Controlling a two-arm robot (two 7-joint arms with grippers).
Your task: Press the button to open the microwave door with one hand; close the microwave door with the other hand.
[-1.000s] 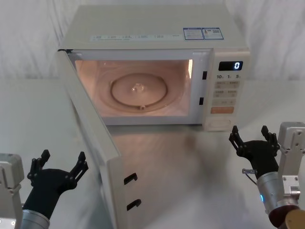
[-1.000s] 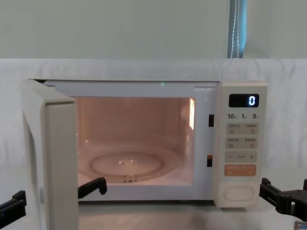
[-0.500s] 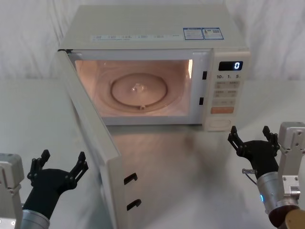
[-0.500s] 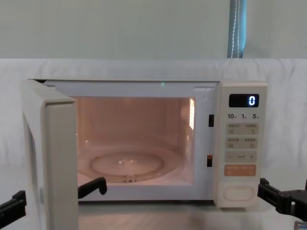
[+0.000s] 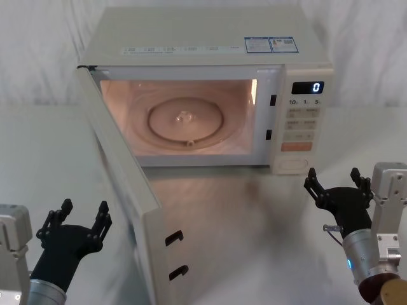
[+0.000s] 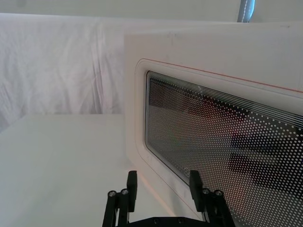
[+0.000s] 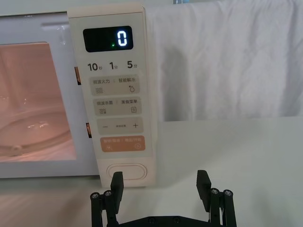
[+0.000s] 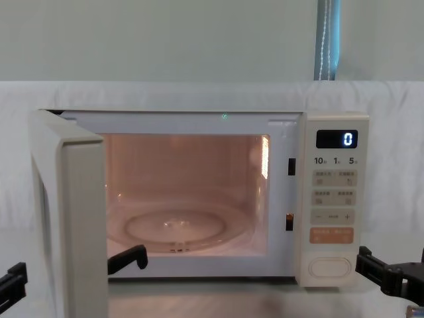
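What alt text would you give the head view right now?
The microwave door stands swung wide open, the lit cavity holding a glass turntable. The open left gripper sits beside the door's outer face; the open right gripper rests just short of the button.

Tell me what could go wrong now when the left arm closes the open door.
1. The left tool sits open near the door's outer face; a finger may catch the door's free edge instead of pushing flat.
2. A hard push on the door could slide the microwave backward.
3. The right tool hovers before the button; drifting forward, it could press it.
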